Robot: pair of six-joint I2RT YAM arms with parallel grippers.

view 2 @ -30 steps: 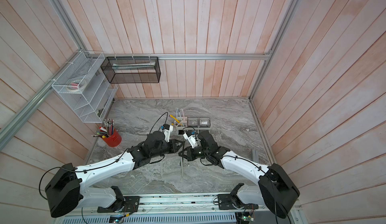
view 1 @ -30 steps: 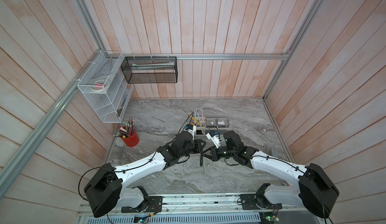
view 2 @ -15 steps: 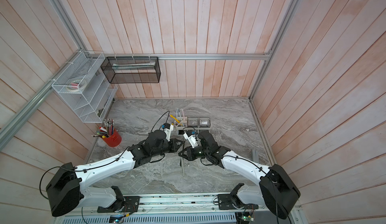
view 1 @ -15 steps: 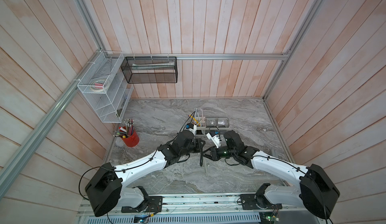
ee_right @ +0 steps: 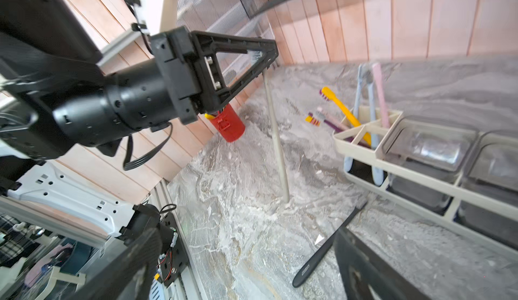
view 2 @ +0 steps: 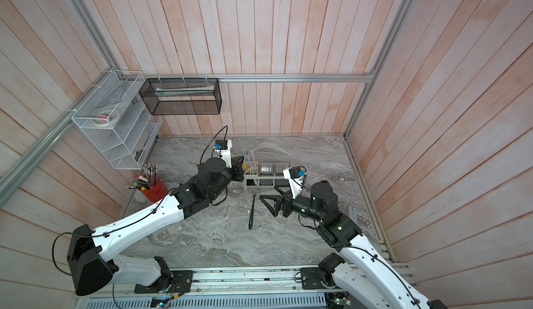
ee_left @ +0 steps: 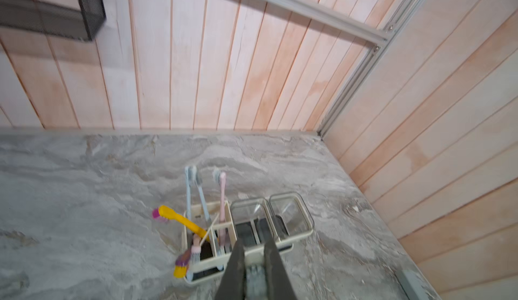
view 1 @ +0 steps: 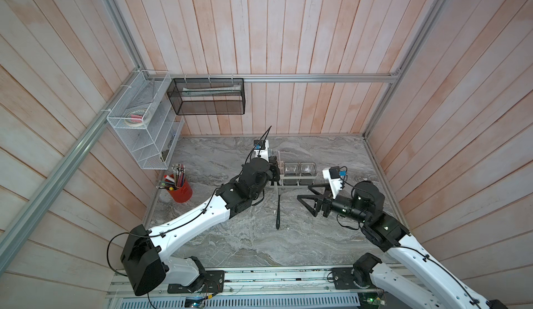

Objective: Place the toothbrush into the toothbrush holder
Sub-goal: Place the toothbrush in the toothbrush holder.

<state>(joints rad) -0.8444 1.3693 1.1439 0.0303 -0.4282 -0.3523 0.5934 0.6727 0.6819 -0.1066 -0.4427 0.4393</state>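
My left gripper (ee_right: 262,53) (ee_left: 253,242) is shut on the bristle head of a beige toothbrush (ee_right: 276,133). The brush hangs upright with its handle end clear above the tabletop, just in front of the cream toothbrush holder (view 1: 297,185) (ee_right: 361,133) (ee_left: 294,238). Several coloured brushes stand in the holder's divided section, beside two clear cups. A black toothbrush (view 1: 278,215) (view 2: 252,212) (ee_right: 328,245) lies flat on the marble. My right gripper (view 1: 302,192) (view 2: 268,192) stands open and empty, to the right of the black brush.
A red cup of pens (view 1: 181,190) (ee_right: 228,127) stands at the left wall. A white wire shelf (view 1: 144,131) and a black mesh basket (view 1: 207,100) hang on the walls. Wooden walls close in the marble top (view 1: 230,241) on three sides.
My right gripper has opened and drawn back to the right. My left gripper has carried the beige toothbrush back toward the holder. The black toothbrush has not moved.
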